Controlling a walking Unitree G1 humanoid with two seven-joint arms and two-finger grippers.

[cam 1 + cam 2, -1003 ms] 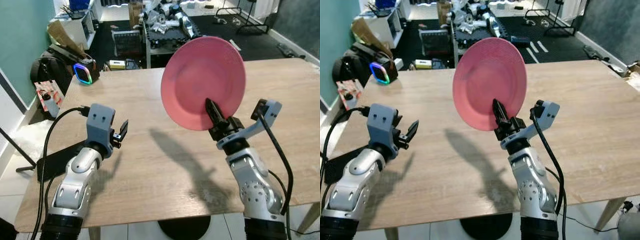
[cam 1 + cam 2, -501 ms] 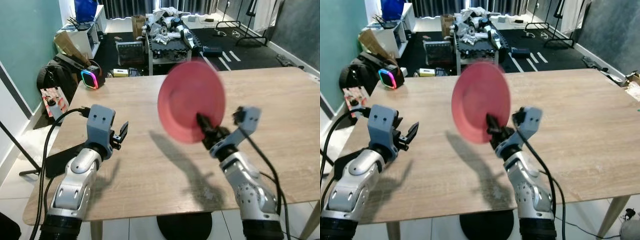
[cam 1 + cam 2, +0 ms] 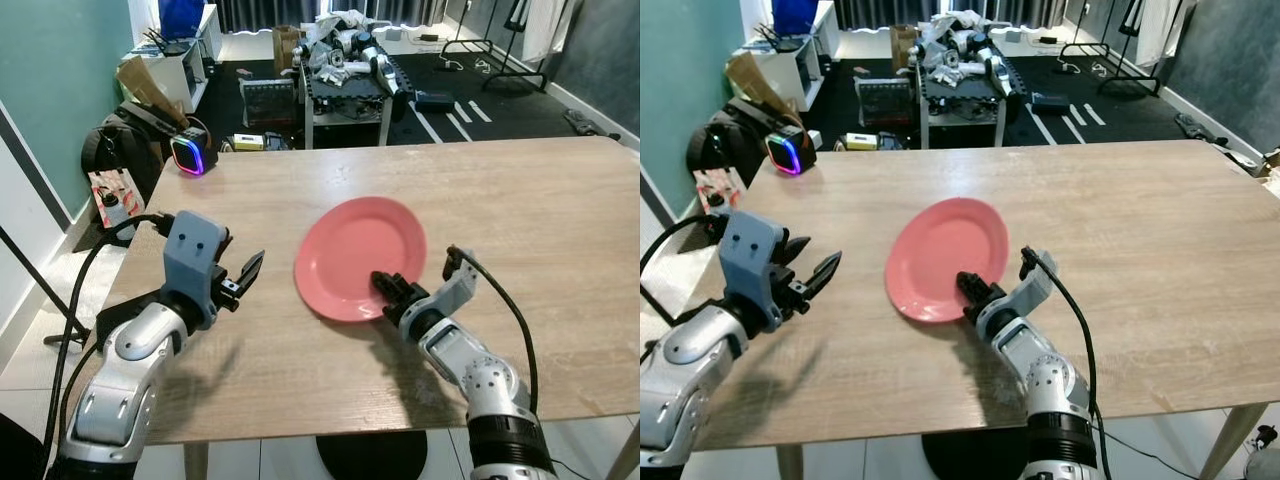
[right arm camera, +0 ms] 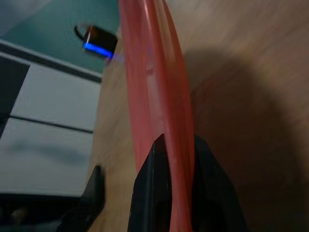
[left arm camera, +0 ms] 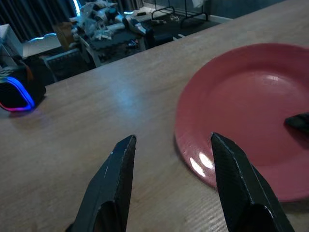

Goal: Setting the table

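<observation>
The long light wooden table (image 3: 560,200) has the round flat pink plate (image 3: 358,255) over it, held tilted near the table's middle. The right gripper (image 3: 385,287) pinches the plate's near rim, one finger above and one below; the plate stretches away from it toward the table's far side. Next it likely has to keep its hold. The left gripper (image 3: 248,272) hovers beside the plate's left rim, fingers apart, holding nothing.

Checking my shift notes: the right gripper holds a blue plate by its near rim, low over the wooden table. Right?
Not quite: the plate is pink, not blue, as the left eye view shows. The right gripper does grip its near rim, low over the wooden table.
</observation>
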